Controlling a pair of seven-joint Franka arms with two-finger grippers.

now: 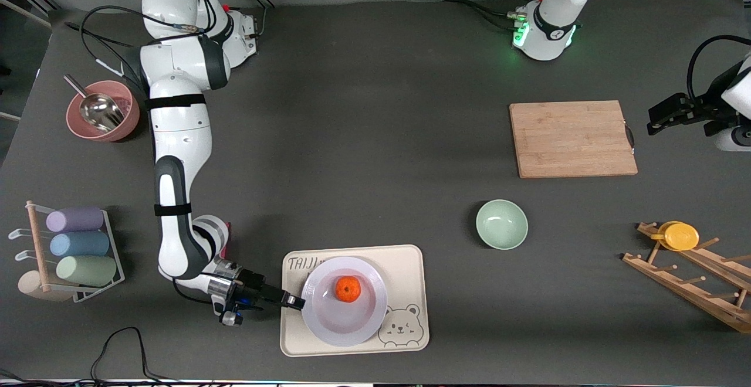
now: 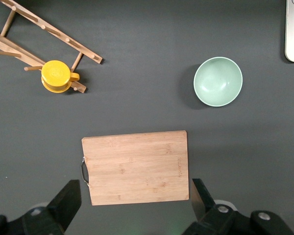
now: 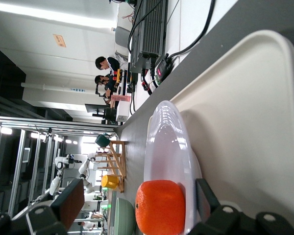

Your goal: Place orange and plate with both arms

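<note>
While both claws stand released, the scene reads as follows, largest thing first.

Table [image 1: 364,141]: dark mat carrying everything; the beige tray [image 1: 410,270] lies along the edge nearest the front camera, about midway along it.

Plate [image 1: 344,301]: sits flat on the tray, toward the tray's edge at the right arm's end. Glossy, stiff and breakable by the look of it, probably slick under metal fingers; the wide rim is the only sensible place to pinch, and a firm, level hold would be needed.

Orange [image 1: 348,288]: rests in the plate's well, a little off centre. Light, slightly yielding, free to roll if the plate tips; best taken across its middle from above.

Right gripper [image 1: 291,301]: low at the tray's edge, jaws parted on either side of the plate's rim and clamping nothing; in the right wrist view the orange [image 3: 159,207] lies just ahead between the fingers [image 3: 68,203].

Left gripper [image 1: 666,118]: jaws spread, empty, waiting in the air just off the cutting board [image 1: 572,138] toward the left arm's end, well apart from plate and orange.
</note>
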